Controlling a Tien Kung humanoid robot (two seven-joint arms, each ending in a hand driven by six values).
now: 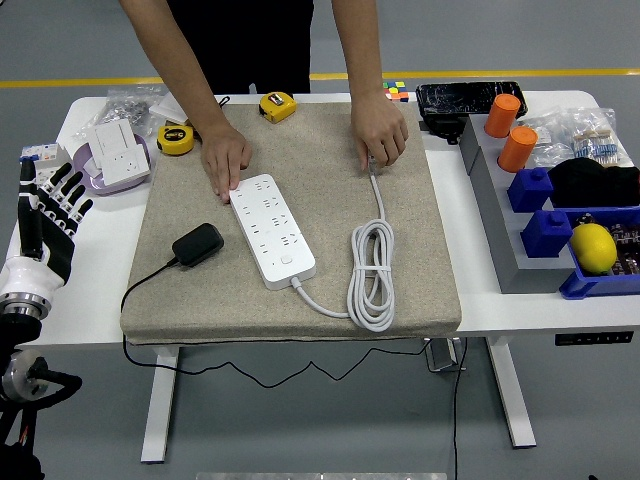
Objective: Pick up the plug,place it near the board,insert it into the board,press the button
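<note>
Grey floor with a yellow line runs behind the white desk [470, 310], which carries a beige mat [420, 250] over its middle. At the desk's right edge a grey tray [500, 245] holds two orange cylinders [510, 130] standing upright and two blue blocks [540, 210]; a blue bin [600, 285] beside them holds one yellow lemon [593, 247]. One black bundle [593, 183] and one clear bag [585, 135] of small parts sit behind it, and one black tray [465, 97] lies at the far edge.

On the mat, one white power strip [272, 230] lies tilted near the centre, its white cord [372, 272] coiled towards the near right. One black plug [197, 244], an adapter with a thin black wire, lies on the mat just left of the strip, near the mat's left edge, touched by nothing. Two yellow tape measures [277, 105] rest near the far edge. One white socket [118, 152] sits on a purple ring at the far left corner.

A person at the far side presses one hand [226, 158] on the strip's far end; the other hand [379, 131] closes over the white cord's plug end, hiding a coloured cube [396, 90] mostly.

The robot's left hand [45, 225] is raised at the desk's left edge, fingers spread and released, holding nothing
</note>
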